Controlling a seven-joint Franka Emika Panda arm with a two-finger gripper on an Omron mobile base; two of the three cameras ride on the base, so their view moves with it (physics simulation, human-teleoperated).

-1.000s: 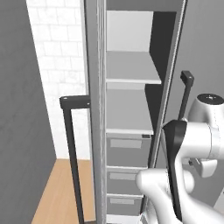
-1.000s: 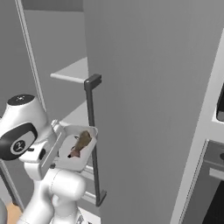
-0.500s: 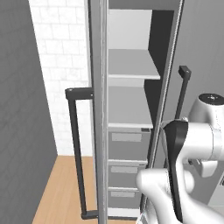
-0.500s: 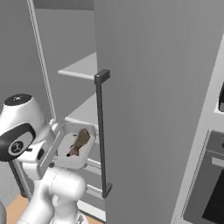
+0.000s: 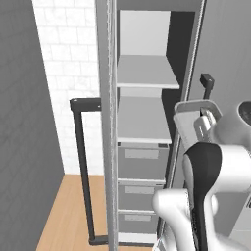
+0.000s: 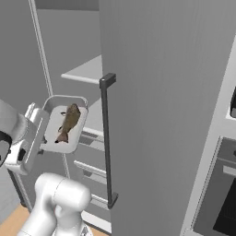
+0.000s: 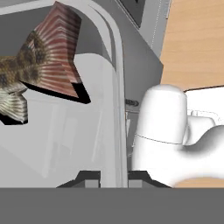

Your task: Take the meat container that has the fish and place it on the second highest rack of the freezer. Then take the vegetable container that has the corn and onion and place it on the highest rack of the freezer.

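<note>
My gripper (image 7: pixel 114 177) is shut on the rim of the meat container (image 6: pixel 64 123), a pale grey tray held tilted in front of the open freezer (image 5: pixel 110 122). The mottled brown fish (image 6: pixel 68 122) lies in the tray, and its tail fills the upper left of the hand view as the fish (image 7: pixel 35 65). From the left, the meat container (image 5: pixel 193 117) shows above my arm, beside the shelves. The highest rack (image 5: pixel 144 72) and the second highest rack (image 5: pixel 139 120) are bare pale boards. The vegetable container with the corn and onion is out of view.
Grey drawers (image 5: pixel 142 162) stack below the racks. The freezer's right door (image 6: pixel 161 92) with its dark bar handle (image 6: pixel 107 138) stands close to the tray's right. The left door's handle (image 5: pixel 82 171) stands before a white brick wall. A black oven front (image 6: pixel 221 198) lies to the far right.
The whole picture has shifted as the base moved relative to the freezer. The arm has lifted the tray with the fish higher, to about the level of the racks.
</note>
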